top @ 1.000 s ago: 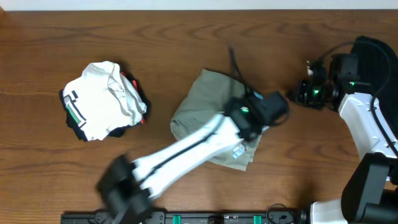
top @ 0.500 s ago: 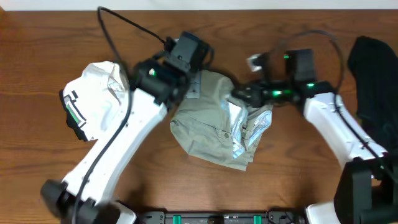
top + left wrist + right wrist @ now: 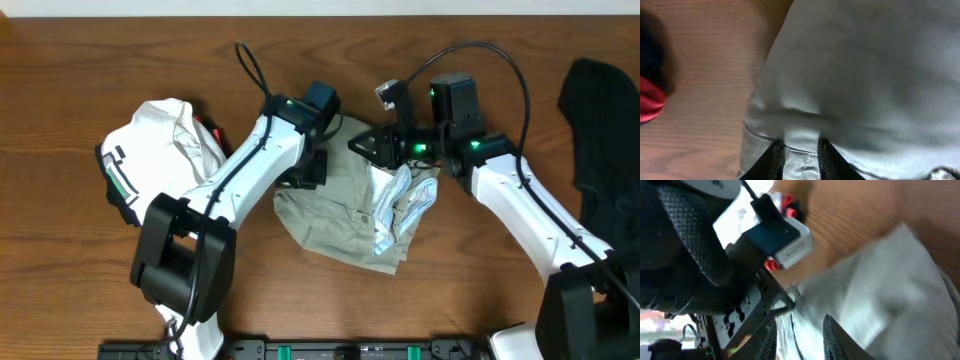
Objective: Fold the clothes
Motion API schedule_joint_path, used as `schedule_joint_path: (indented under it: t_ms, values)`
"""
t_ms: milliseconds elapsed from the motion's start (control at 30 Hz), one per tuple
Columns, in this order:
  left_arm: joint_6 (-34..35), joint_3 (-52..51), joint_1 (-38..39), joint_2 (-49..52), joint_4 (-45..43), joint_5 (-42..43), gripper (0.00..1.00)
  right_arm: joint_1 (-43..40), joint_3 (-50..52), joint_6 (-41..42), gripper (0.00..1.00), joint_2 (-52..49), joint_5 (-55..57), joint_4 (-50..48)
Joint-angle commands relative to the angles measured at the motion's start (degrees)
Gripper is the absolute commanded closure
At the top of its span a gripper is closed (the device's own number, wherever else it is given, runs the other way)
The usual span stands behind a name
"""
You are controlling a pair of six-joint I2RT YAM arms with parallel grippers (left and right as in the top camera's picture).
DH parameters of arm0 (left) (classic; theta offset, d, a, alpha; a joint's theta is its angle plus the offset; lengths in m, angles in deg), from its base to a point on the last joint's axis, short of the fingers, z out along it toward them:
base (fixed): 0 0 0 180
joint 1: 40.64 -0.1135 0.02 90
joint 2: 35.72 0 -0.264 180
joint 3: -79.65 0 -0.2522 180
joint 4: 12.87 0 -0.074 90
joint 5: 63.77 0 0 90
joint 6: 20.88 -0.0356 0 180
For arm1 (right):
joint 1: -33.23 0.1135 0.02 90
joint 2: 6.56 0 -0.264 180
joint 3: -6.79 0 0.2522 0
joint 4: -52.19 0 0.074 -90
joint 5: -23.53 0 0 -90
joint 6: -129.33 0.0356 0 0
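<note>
The clothes are at least four garments. Pale grey-green shorts (image 3: 335, 215) lie crumpled mid-table, with a shiny pale lining (image 3: 403, 200) showing on their right side. My left gripper (image 3: 306, 178) is at their upper left edge. In the left wrist view it (image 3: 800, 152) is part open over the shorts (image 3: 865, 75). My right gripper (image 3: 363, 143) is at the shorts' top edge. Its fingers (image 3: 833, 339) stand apart over the cloth (image 3: 890, 280), so my right gripper (image 3: 800, 332) is open. A white striped top (image 3: 160, 160) lies at the left and a black garment (image 3: 600, 120) at the far right.
The white top rests on a dark piece with a red edge (image 3: 210, 128), seen also as a red patch (image 3: 650, 102) beside the shorts. My left arm (image 3: 690, 255) is close in front of the right wrist camera. Both arms meet over the shorts' top edge.
The right arm came in from the far right to the shorts' top edge and its jaws parted. The left gripper moved from the shorts' right side to their upper left edge.
</note>
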Motion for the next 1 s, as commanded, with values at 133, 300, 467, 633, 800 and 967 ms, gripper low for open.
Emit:
schedule_joint_path:
  t_ms: [133, 300, 467, 633, 800, 967]
  values:
    - [0.09, -0.63, -0.26, -0.2, -1.77, 0.72, 0.74, 1.7, 0.11, 1.25, 0.83, -1.81, 31.47, 15.87]
    - [-0.15, -0.63, -0.26, -0.2, -2.01, 0.28, 0.74, -0.35, 0.11, 6.82, 0.96, -8.04, 45.31, 23.8]
    - [-0.85, -1.16, -0.26, -0.2, -1.62, 0.28, 0.74, -4.87, 0.09, 10.32, 0.98, -10.86, 47.6, 27.23]
    - [-1.64, -3.63, -0.26, -0.2, -1.64, -1.03, 0.73, -9.79, -2.29, 7.69, 0.98, -5.31, 42.84, 30.75]
    - [-1.38, -4.7, -0.24, -0.2, -1.62, -0.96, 0.74, -10.34, -3.04, -10.16, 0.82, 4.33, 10.25, 27.5]
    - [-0.31, -4.7, -0.24, -0.22, -2.43, -0.96, 0.74, -5.49, -2.95, -9.9, 0.73, 6.32, 7.19, 24.98]
